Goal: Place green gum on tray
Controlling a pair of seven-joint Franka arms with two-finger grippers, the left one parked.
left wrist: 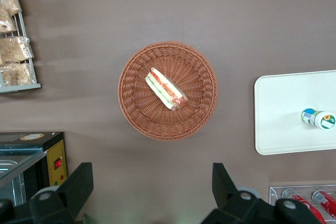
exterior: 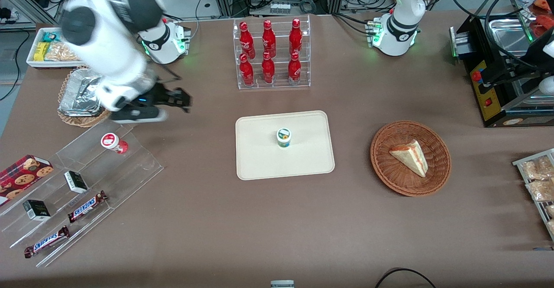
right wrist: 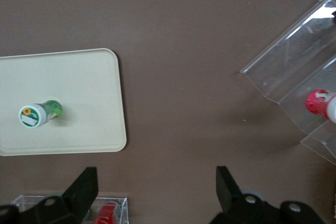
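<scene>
Front view: we record the green gum [exterior: 284, 137] upright near the tray's [exterior: 259, 166] middle, so placement looks complete. The hand [exterior: 184, 99] hangs apart at the tray's ten o'clock.

Right wrist view: fingers [right wrist: 84, 184] spread wide, holding nothing; gum [right wrist: 38, 114] on tray [right wrist: 94, 98].

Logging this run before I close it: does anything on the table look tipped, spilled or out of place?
Nothing stands out. The green gum stands upright near the middle of the tray. The gripper is open, holding nothing, above bare table near the clear stepped rack, where the red-labelled canister sits.
</scene>
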